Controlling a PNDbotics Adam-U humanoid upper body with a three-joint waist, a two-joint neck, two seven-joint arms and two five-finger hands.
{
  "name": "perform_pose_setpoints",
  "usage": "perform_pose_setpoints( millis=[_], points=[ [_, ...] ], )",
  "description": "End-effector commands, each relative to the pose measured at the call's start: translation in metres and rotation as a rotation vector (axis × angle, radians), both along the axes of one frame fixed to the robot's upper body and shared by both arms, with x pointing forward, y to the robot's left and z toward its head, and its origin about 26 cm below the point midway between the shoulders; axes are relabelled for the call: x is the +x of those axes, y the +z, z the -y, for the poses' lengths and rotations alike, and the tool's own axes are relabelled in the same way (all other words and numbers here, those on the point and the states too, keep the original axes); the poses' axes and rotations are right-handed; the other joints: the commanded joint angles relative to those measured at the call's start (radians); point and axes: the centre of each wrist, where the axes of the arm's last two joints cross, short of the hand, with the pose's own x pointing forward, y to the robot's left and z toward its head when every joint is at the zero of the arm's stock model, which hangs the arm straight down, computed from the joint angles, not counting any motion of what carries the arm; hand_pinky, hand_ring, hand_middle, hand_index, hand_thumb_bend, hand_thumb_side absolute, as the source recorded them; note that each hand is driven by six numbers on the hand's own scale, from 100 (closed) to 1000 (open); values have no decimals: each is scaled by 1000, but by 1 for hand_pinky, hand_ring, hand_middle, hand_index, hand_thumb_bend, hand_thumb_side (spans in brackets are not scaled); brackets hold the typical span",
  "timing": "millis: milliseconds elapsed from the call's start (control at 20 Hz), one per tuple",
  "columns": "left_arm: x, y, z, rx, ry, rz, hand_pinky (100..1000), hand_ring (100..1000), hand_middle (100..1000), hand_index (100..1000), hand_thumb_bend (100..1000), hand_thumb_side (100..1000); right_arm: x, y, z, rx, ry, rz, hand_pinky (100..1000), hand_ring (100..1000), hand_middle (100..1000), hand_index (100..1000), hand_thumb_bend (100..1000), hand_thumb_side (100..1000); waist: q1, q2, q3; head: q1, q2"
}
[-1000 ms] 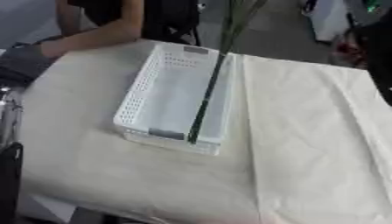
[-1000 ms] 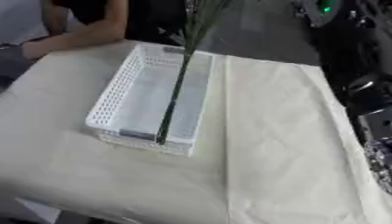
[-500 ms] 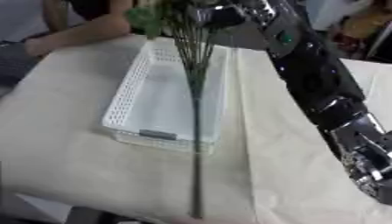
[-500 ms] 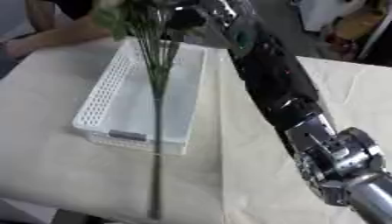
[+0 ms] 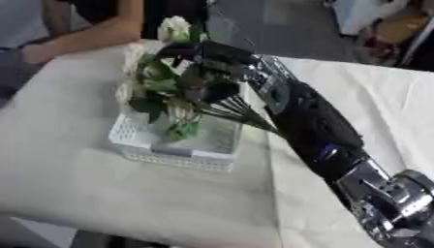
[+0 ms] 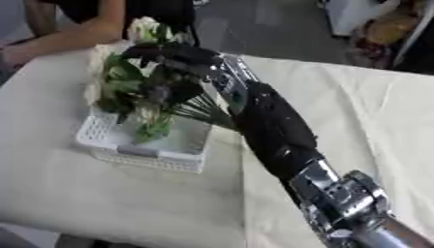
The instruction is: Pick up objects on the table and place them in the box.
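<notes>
The robot's right hand, fingers opened out over the blooms, holds a bunch of white flowers with green leaves over the white perforated box, which sits on the cloth-covered bench.

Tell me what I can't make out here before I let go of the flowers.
- Right robot hand: its fingers merge with the dark leaves of the flowers in both views, so the grip is unreadable.
- Box: the bouquet covers most of the inside.
- Flower stems: ends hidden behind the arm.
- Left robot hand: in neither view.
</notes>
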Motion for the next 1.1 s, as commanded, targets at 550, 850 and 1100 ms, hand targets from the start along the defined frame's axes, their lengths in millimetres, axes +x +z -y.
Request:
perform_pose_setpoints(
  millis=[550,850,1100],
  points=[
    [-3,8,1,24,-9,25,484,514,618,683,139,856,4,8,12,-92,6,69,1000,1000,1000,1000,100,352,11,-12,-8,10,-9],
    [-4,7,1,28,-12,20,484,514,618,683,139,855,4,46,16,105,-66,263,1000,1000,1000,1000,100,100,10,-16,-9,11,-11],
    [-4,7,1,30,-15,19,485,515,618,682,139,855,-1,73,15,442,-152,450,1000,1000,1000,1000,263,100,9,-19,-9,3,-14]
  ],
)
